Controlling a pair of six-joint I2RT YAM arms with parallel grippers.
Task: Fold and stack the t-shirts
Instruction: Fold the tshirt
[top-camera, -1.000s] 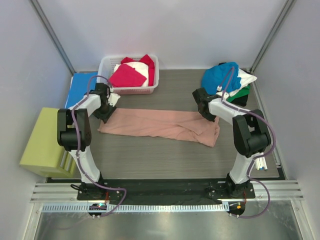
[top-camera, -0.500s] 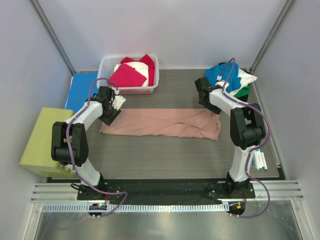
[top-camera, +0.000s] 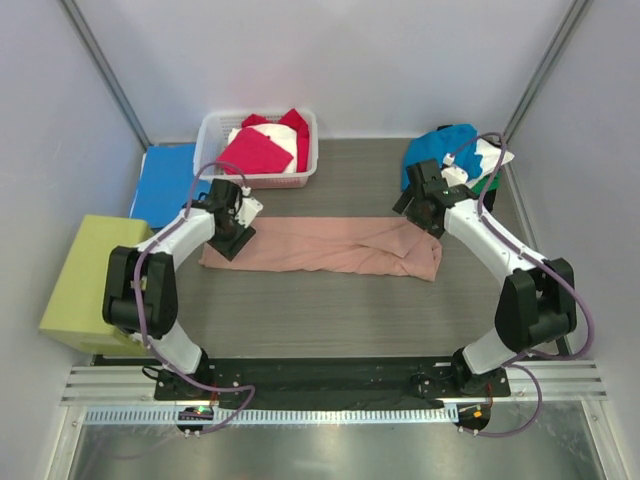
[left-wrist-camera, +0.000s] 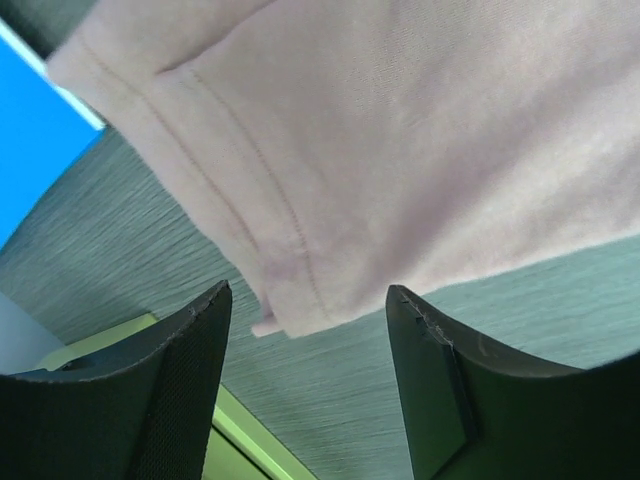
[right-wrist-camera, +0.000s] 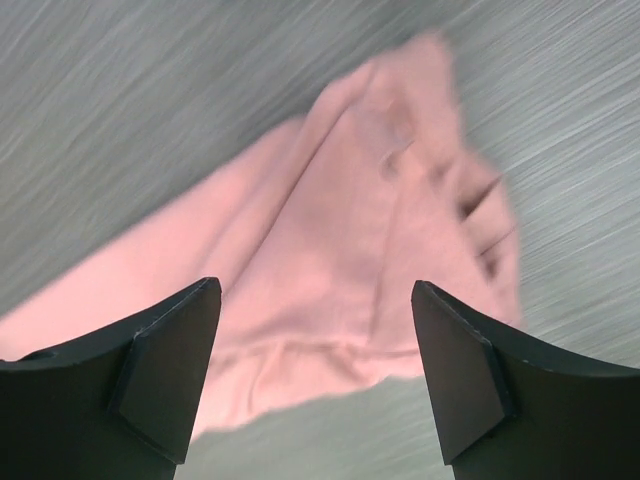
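Note:
A dusty-pink t-shirt (top-camera: 320, 247) lies on the table as a long folded strip running left to right. My left gripper (top-camera: 234, 236) hovers over its left end, open; in the left wrist view its fingers (left-wrist-camera: 190, 360) frame the shirt's hemmed corner (left-wrist-camera: 300, 300) and hold nothing. Just behind the strip's right end is my right gripper (top-camera: 420, 205), also open. The right wrist view shows the rumpled pink cloth (right-wrist-camera: 350, 230) below my right gripper (right-wrist-camera: 316, 284), untouched. More t-shirts sit apart: magenta and white ones in a basket (top-camera: 213, 128), and a teal-blue, white and green pile (top-camera: 450, 152).
A flat blue folder (top-camera: 162, 185) lies left of the basket. A yellow-green box (top-camera: 88, 285) stands at the table's left edge. Bare grey table surface (top-camera: 330, 310) stretches in front of the pink strip.
My right gripper has opened, let go of the shirt's right end and drawn back from it. The left gripper has opened wider and shifted slightly right over the left end.

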